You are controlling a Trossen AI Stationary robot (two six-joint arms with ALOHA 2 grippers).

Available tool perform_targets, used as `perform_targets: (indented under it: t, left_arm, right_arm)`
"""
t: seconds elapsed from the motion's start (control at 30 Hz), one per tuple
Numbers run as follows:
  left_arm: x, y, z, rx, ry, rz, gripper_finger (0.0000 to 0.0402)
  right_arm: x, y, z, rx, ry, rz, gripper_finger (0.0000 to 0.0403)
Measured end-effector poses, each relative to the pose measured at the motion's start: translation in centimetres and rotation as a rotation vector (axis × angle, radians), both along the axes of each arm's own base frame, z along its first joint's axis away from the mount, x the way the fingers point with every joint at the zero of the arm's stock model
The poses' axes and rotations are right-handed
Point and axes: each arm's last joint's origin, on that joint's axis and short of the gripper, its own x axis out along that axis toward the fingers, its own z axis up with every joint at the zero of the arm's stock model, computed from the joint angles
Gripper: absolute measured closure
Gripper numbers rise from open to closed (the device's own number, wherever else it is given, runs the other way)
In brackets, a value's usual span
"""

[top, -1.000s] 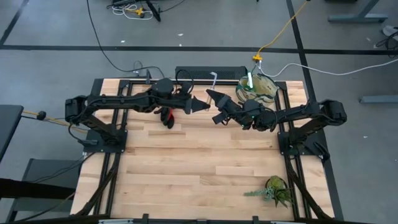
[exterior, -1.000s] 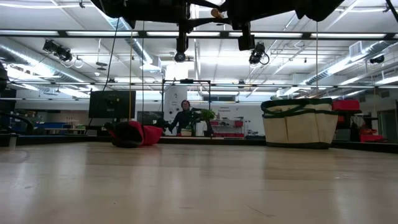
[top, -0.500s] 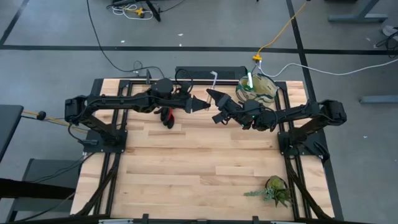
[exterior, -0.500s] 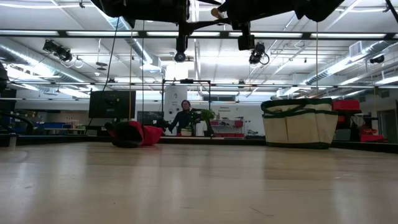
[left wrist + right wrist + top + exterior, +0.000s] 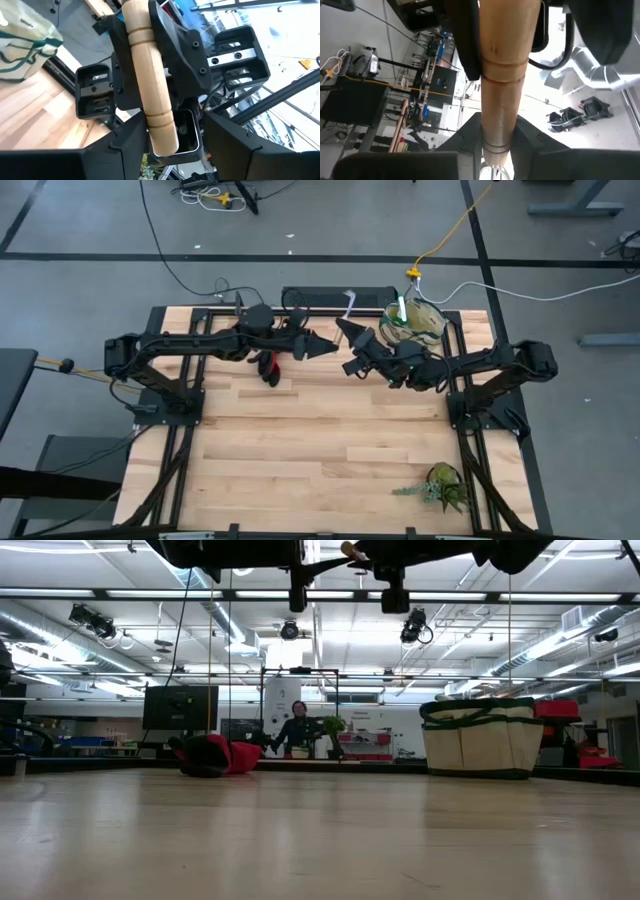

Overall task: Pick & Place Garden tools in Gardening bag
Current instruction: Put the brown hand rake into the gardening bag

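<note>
Two grippers meet in mid-air above the far middle of the table in the high view. The left gripper point(image 5: 318, 345) sits a touch higher than a second ago, and the right gripper point(image 5: 348, 338) has swung the wooden-handled tool point(image 5: 347, 299) slightly towards the gardening bag point(image 5: 414, 322) at the far right. That reads as a handover just completed, with the carry to the bag left. The red-and-black gloves point(image 5: 266, 366) lie on the table below the left arm, and the leafy plant point(image 5: 442, 485) sits near right.

Low view: both arms ride high along the top edge, the handle end just peeking out. The bag point(image 5: 478, 736) stands upright on the right and the gloves point(image 5: 215, 755) lie heaped on the left, well apart.

Left wrist view: this arm's own fingers are spread either side of the handle's point(image 5: 147, 75) butt end, seemingly no longer pressing on it. The other arm's fingers clamp the handle farther up.

Right wrist view: the handle point(image 5: 502, 75) runs straight out between this gripper's own fingers, which pinch it firmly near the metal end. Whether the tool is the trowel or the rake, I cannot tell.
</note>
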Motion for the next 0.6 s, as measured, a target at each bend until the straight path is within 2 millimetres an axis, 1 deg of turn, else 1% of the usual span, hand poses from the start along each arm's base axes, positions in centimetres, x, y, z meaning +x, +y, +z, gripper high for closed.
perform_targets:
  t: [0.37, 0.6]
  left_arm:
    - [-0.2, 0.4, 0.1, 0.058, -0.008, 0.013, 0.0202]
    - [-0.4, 1.2, -0.1, 0.077, 0.016, 0.025, 0.0202]
  right_arm:
    - [-0.2, -0.2, 0.3, 0.025, -0.041, -0.070, 0.0332]
    - [-0.4, -0.3, 0.5, 0.043, -0.075, -0.108, 0.0332]
